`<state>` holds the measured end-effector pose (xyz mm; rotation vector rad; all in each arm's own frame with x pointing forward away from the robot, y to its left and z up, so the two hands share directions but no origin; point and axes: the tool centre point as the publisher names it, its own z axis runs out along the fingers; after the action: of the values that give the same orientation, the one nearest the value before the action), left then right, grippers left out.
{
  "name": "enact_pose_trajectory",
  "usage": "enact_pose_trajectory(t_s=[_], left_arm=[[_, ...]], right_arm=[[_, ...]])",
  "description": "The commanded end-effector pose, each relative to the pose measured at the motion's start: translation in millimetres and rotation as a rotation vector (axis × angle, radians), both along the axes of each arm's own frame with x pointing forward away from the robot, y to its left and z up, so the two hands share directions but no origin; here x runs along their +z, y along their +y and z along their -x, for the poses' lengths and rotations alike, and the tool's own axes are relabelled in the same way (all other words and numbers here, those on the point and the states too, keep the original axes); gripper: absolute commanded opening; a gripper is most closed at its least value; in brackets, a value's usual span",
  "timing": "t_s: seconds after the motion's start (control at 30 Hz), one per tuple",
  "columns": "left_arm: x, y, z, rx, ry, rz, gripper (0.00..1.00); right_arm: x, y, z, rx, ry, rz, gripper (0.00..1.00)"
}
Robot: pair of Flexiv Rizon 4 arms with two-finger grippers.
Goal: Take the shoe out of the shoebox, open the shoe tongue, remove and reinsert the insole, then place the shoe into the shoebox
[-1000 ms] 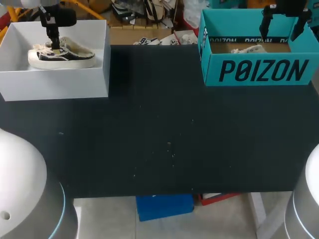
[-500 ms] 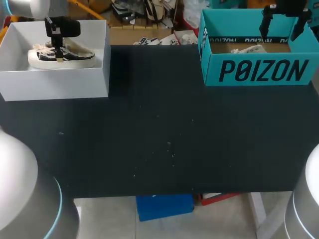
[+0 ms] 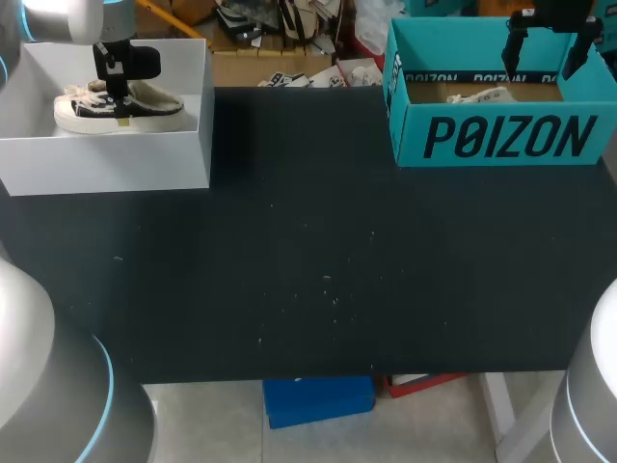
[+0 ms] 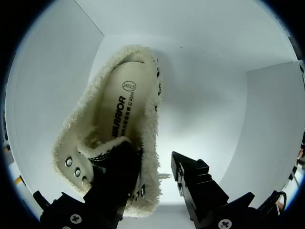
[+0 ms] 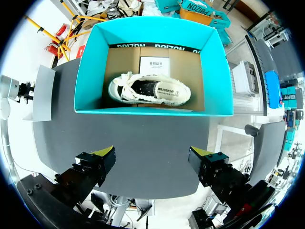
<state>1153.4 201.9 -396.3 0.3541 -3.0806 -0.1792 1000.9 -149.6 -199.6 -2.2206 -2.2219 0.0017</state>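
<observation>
The left arm [image 3: 43, 386] and the right arm [image 3: 593, 376] are built of smooth, rounded shells, white to pale grey, and each carries a thin light-blue ring at a joint. The left gripper [image 4: 150, 155] is matt black and angular, with silver cross-head screws [image 4: 76, 218] set into the bases of its fingers. The right gripper [image 5: 151, 152] is likewise black and blocky, and its fingertips [image 5: 104, 152] are capped in bright yellow.
</observation>
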Motion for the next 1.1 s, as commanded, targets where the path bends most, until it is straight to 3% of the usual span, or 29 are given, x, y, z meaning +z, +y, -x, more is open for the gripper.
enact_pose_trajectory(t_s=[0.03, 0.13, 0.17, 0.27, 0.43, 0.6, 0.8, 1.1], left_arm=[[-7.5, 0.4, -10.0, -0.002, 0.01, 0.0, 0.39], [-8.8, 0.5, -12.2, -0.001, 0.008, 0.002, 0.26], [-9.2, 0.6, -12.7, -0.002, 0.006, 0.0, 0.16], [-11.1, 0.8, -13.9, -0.01, 0.005, 0.007, 0.0], [-14.0, 2.9, -15.1, -0.015, 0.005, 0.009, 0.0], [-2.3, 7.5, -16.8, -0.02, -0.004, 0.014, 0.0], [20.6, 11.6, -15.0, -0.042, -0.023, 0.02, 0.0], [72.5, 11.4, -5.2, -0.067, -0.092, 0.004, 0.0]], right_arm=[[-0.1, -0.2, 0.2, 0.0, 0.0, 0.0, 1.0], [-0.1, -0.2, 0.2, 0.0, 0.0, 0.0, 1.0], [-0.1, -0.2, 0.2, 0.0, 0.0, 0.0, 1.0], [-0.1, -0.2, 0.2, 0.0, 0.0, 0.0, 1.0], [-0.1, -0.2, 0.2, 0.0, 0.0, 0.0, 1.0], [-0.1, -0.2, 0.2, 0.0, 0.0, 0.0, 1.0], [-0.1, -0.2, 0.2, 0.0, 0.0, 0.0, 1.0], [-0.1, -0.2, 0.2, 0.0, 0.0, 0.0, 1.0]])
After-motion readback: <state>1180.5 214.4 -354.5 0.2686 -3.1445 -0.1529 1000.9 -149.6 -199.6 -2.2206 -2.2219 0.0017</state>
